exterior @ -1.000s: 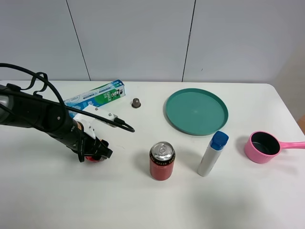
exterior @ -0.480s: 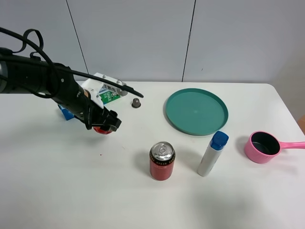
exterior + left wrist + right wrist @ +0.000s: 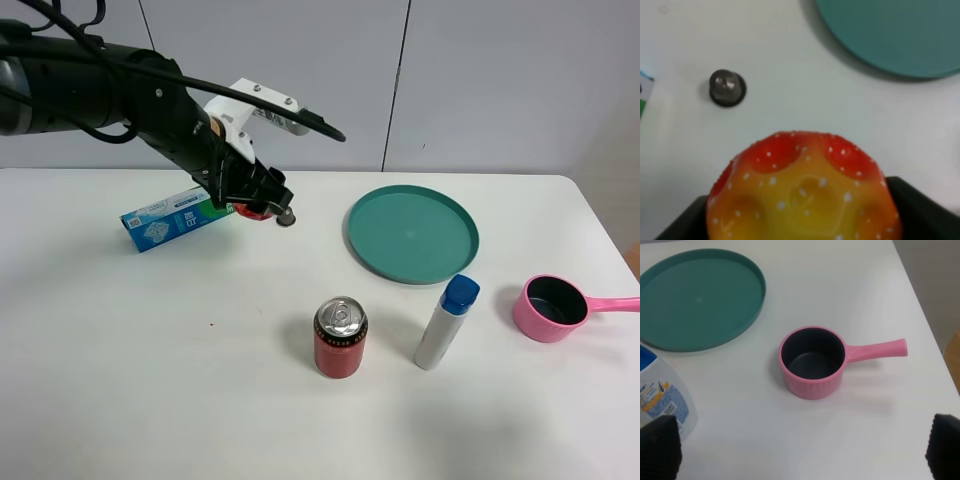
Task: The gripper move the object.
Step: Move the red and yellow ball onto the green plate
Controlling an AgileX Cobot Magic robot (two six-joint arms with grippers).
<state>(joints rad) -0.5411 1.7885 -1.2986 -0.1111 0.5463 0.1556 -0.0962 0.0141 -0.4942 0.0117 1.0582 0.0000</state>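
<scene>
Exterior high view: left gripper [image 3: 254,198] pinches the fruit [image 3: 257,211] above the table [image 3: 150,380], slightly left of centre, just beside the cap [image 3: 286,216] and left of the plate [image 3: 412,233]. Right gripper [image 3: 801,447] stands spread near the pot [image 3: 812,361].

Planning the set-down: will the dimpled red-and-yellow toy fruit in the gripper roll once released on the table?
Probably: the toy fruit is round, so it may roll on the flat table, though its dimples could settle it. It looks small, probably light. The raised rim of the teal plate would likely contain it.
</scene>
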